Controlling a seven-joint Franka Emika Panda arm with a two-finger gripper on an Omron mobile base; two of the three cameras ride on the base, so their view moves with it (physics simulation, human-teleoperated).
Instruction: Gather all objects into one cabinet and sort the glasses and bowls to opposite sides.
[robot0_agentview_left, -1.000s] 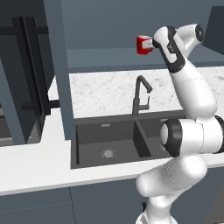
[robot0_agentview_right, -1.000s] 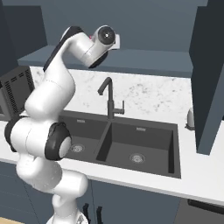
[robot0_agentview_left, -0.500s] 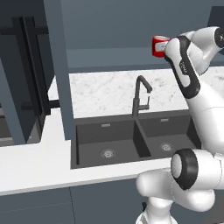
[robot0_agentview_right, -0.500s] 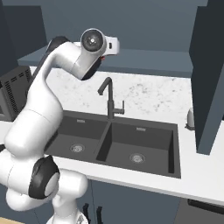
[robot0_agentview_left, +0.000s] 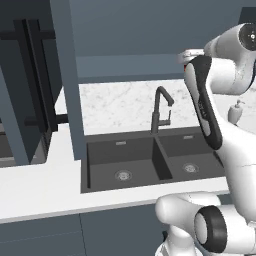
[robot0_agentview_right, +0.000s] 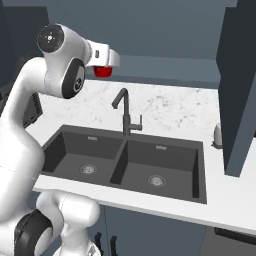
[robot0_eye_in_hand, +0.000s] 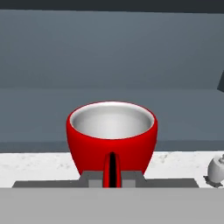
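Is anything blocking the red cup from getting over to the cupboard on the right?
Nothing visible does. The hand carries the red cup high above the sink, higher than the tap. Between it and the right cabinet there is just open air.

Black double sink (robot0_agentview_left: 150, 162) and tap (robot0_agentview_left: 159, 109), plain white counter (robot0_agentview_left: 40, 187), slate-blue wall (robot0_agentview_right: 165, 30).

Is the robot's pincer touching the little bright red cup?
Touching. In the hand view the small bright red cup sits right against the pincer, its handle between the fingers. In the right base view it hangs from the hand, high above the sink.
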